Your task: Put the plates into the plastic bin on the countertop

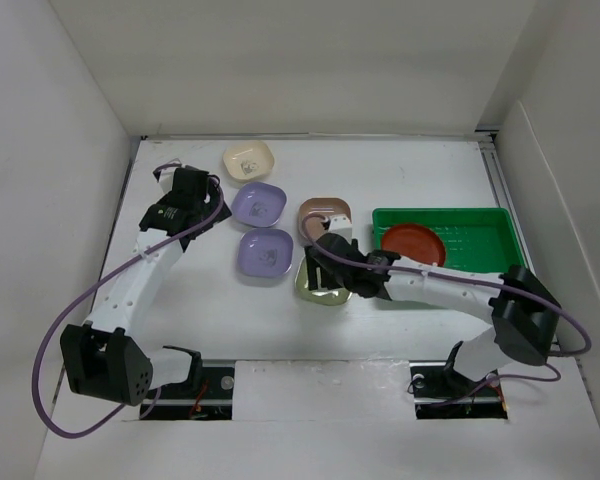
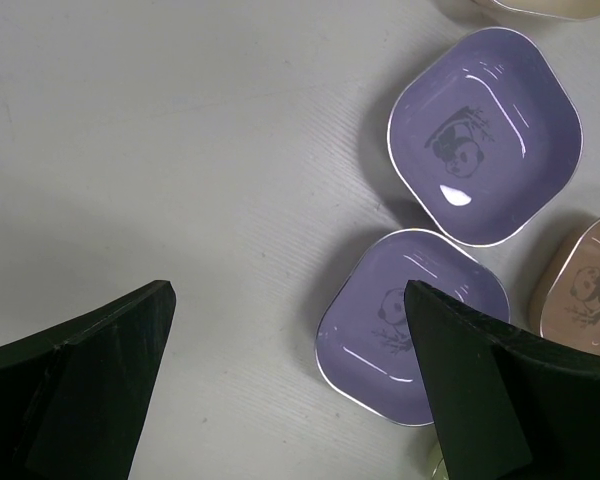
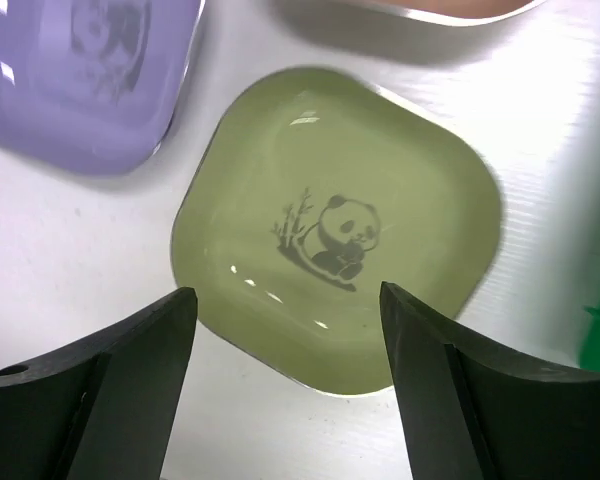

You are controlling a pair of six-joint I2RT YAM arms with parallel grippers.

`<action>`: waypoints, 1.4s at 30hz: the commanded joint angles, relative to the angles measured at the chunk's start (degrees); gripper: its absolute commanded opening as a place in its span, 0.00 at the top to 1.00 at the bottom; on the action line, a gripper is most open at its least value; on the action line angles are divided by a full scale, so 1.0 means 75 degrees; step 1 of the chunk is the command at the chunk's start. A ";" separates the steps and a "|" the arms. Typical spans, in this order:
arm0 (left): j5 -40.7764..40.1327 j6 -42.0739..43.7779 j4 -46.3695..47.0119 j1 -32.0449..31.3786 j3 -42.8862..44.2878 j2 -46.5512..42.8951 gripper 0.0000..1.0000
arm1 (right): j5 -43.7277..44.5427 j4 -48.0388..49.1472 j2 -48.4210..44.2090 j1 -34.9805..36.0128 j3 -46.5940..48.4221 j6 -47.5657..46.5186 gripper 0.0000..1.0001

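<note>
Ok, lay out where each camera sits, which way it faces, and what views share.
Top external: fixed above and behind the arm bases, looking down on the white countertop; left arm and right arm both show whole.
Left wrist: on the left arm, facing down past its two dark fingers at the farther lavender plate and nearer lavender plate.
Right wrist: on the right arm, facing down between its fingers at the olive green panda plate.
Shared: the nearer lavender plate shows in all three views.

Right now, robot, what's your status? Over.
Left tool open, empty. Right tool open over olive green rounded-square plate. One round red-orange plate in bright green plastic bin. Path clear.
</note>
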 commanded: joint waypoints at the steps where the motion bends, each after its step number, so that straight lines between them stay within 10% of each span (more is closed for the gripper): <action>1: 0.0120 0.0086 0.0177 -0.0008 -0.0135 -0.0265 0.00 | 0.1112 -0.0631 -0.0326 -0.0063 0.0122 0.0956 0.21; 16: 0.0331 0.0238 0.0247 -0.0008 -0.0205 -0.0405 0.00 | 0.1043 -0.0598 -0.0502 -0.0392 -0.1238 0.2669 0.37; 29: 0.0401 0.0238 0.0247 -0.0008 -0.0205 -0.0545 0.00 | 0.0609 -0.0513 -0.0488 -0.0767 -0.1753 0.2986 1.00; 42: 0.0495 0.0238 0.0317 -0.0008 -0.0205 -0.0546 0.00 | 0.1418 -0.1865 -0.2797 -0.1933 -0.1155 0.2730 1.00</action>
